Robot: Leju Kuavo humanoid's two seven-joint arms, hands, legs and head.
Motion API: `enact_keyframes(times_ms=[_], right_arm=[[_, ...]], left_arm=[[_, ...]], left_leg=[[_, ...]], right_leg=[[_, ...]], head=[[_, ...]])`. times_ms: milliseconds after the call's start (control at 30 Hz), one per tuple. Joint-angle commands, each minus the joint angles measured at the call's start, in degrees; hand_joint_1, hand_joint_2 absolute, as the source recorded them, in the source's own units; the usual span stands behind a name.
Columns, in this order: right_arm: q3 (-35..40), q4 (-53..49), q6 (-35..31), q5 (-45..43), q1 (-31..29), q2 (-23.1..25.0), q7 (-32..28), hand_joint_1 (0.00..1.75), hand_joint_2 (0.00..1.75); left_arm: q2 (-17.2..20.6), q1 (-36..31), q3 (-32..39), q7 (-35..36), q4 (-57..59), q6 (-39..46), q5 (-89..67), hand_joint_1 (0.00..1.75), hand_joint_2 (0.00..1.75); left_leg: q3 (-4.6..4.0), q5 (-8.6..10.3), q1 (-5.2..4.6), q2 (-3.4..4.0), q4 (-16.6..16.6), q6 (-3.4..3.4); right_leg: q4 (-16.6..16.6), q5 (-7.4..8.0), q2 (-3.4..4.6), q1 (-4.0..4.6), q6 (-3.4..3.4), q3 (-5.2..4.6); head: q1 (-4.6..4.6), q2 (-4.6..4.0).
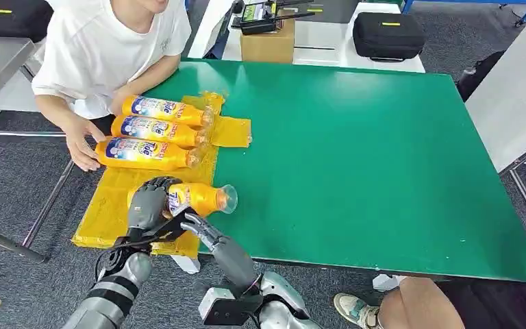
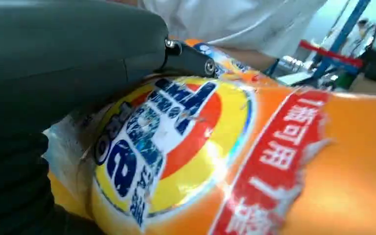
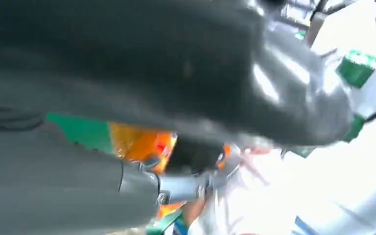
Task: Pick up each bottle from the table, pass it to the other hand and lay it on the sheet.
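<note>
A: The left hand (image 1: pixel 148 203) was wrapped around the label end of a bottle (image 1: pixel 202 199), fingers closed over it, cap end pointing toward the green table (image 1: pixel 356 151).

B: And the right hand (image 1: pixel 198 227)?

A: It lay just beside, open and not gripping the bottle; I couldn't tell whether it touched it.

B: Where was the bottle?

A: Lying sideways over the near part of the yellow sheet (image 1: pixel 109 219), apparently being laid down parallel to three bottles (image 1: pixel 154 130) already lined up beyond. A person's hand (image 1: pixel 82 144) rested beside those.
</note>
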Motion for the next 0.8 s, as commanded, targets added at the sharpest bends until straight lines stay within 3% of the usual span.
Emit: enact_keyframes(times_ms=[33,267,533,567,600,633,667,700,800], right_arm=[[3.1,-0.8,1.0,0.2,-1.3,-3.1,0.2,0.00,0.00],[2.0,-1.0,1.6,0.0,-0.9,-3.3,0.1,0.00,0.00],[0.0,-0.7,1.9,1.0,-0.7,-3.2,0.0,0.00,0.00],[-0.1,-0.7,1.9,1.0,-0.7,-3.2,0.0,0.00,0.00],[-0.5,-0.5,1.9,1.1,-0.7,-3.0,-0.1,0.00,0.00],[-0.8,-0.4,1.8,1.1,-0.6,-2.8,-0.2,0.00,0.00],[-0.8,-0.4,1.8,1.2,-0.6,-2.8,-0.2,0.00,0.00],[-1.1,-0.2,1.6,1.3,-0.7,-2.7,-0.4,0.00,0.00],[-1.3,0.2,1.4,1.4,-0.7,-2.5,-0.8,0.00,0.00]], left_arm=[[3.6,-6.8,0.3,1.8,17.0,-2.6,-2.8,1.75,1.75],[5.8,-7.5,-2.3,5.0,13.8,-1.4,-9.7,1.75,1.75],[8.9,-10.9,-10.2,10.9,13.0,-11.6,-21.9,1.75,1.75],[8.8,-11.1,-10.3,10.9,12.8,-11.6,-21.9,1.66,1.75],[8.4,-11.4,-10.6,10.6,12.4,-13.1,-21.9,1.08,1.75],[8.0,-11.6,-10.5,9.1,12.0,-14.2,-20.7,0.31,1.75],[7.7,-11.7,-10.4,8.8,11.8,-14.4,-20.3,0.31,1.75],[7.0,-11.8,-10.2,7.1,11.4,-16.3,-18.1,0.00,1.75],[6.0,-11.9,-9.2,3.9,11.7,-19.3,-13.7,0.00,1.75]], left_leg=[[0.21,-0.02,0.01,0.11,-0.1,-0.04],[0.44,-0.04,0.04,0.20,-0.1,-0.12],[0.42,0.01,0.07,0.08,-0.1,-0.15],[0.37,0.02,0.04,0.07,0.0,-0.14],[0.44,0.01,0.07,0.08,-0.1,-0.16],[0.43,0.02,0.05,0.11,-0.1,-0.15],[0.41,0.05,0.03,0.06,0.0,-0.14],[0.42,0.04,0.04,0.05,0.0,-0.14],[0.39,0.10,0.03,-0.01,0.0,-0.17]], right_leg=[[-0.1,0.01,0.08,0.02,-0.06,0.18],[0.0,0.03,0.15,0.06,-0.13,0.28],[0.0,-0.01,0.02,0.08,-0.13,0.31],[0.1,0.01,0.05,0.06,-0.11,0.26],[0.0,0.00,0.04,0.09,-0.14,0.35],[0.1,0.02,0.08,0.06,-0.12,0.33],[0.1,0.03,0.05,0.04,-0.10,0.31],[0.1,0.03,0.05,0.06,-0.10,0.31],[0.1,0.03,-0.02,0.04,-0.10,0.27]], head=[[0.00,0.02],[-0.02,0.02],[0.00,0.02],[-0.02,0.00],[0.00,0.02],[-0.02,0.02],[0.00,0.00],[-0.02,0.02],[-0.02,0.02]])
